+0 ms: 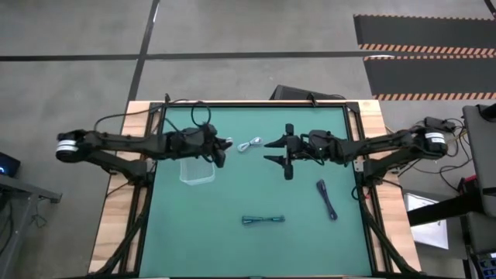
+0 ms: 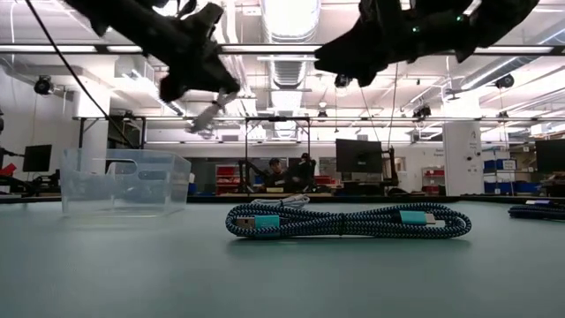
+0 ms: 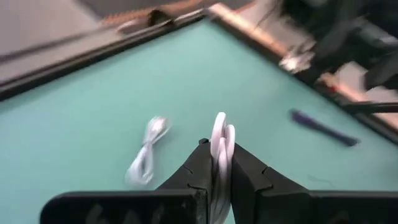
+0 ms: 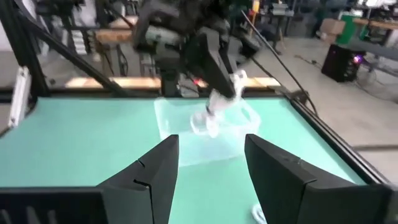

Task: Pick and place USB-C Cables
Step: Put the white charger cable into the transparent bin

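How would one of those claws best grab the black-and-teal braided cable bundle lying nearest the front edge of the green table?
Grip the black-and-teal braided cable bundle at its narrow middle, from straight above, fingers straddling its short width. It lies flat and elongated, apart from other things, with bulkier teal plugs near its ends.

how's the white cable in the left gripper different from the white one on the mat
The held white cable is pinched in the shut left gripper, off the table; the other white cable lies free on the green mat. The held one hangs near the clear bin; the other lies between the arms. Both are short white bundles.
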`<control>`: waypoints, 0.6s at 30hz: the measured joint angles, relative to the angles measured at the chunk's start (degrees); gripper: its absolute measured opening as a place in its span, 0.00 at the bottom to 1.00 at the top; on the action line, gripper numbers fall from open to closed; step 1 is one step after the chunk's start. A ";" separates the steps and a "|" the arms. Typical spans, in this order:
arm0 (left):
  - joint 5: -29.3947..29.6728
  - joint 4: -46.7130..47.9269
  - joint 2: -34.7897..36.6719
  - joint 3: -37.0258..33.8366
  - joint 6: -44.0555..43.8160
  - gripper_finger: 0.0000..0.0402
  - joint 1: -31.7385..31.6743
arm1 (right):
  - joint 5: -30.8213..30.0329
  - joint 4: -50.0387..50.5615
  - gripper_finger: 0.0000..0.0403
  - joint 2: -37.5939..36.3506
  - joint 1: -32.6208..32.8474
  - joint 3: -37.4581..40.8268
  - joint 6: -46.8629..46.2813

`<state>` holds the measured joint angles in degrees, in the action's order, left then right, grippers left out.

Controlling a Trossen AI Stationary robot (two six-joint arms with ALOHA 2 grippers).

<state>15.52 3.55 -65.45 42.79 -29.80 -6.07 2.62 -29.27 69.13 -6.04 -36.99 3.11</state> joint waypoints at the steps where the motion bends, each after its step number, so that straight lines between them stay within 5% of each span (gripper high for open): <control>1: 0.43 4.03 0.57 1.38 -1.18 0.03 -0.02 | -0.33 1.44 0.44 -0.77 0.00 0.00 0.51; 9: 3.02 34.37 -1.97 14.05 -9.69 0.03 -0.01 | -2.87 13.23 0.43 -6.15 -0.37 0.02 2.27; 18: 0.79 63.59 -12.78 26.78 -16.37 0.03 -0.12 | -2.83 14.57 0.43 -8.88 -0.65 1.52 5.07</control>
<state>16.31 67.14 -78.23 69.57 -46.17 -6.19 -0.21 -14.70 60.25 -6.69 -35.47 8.18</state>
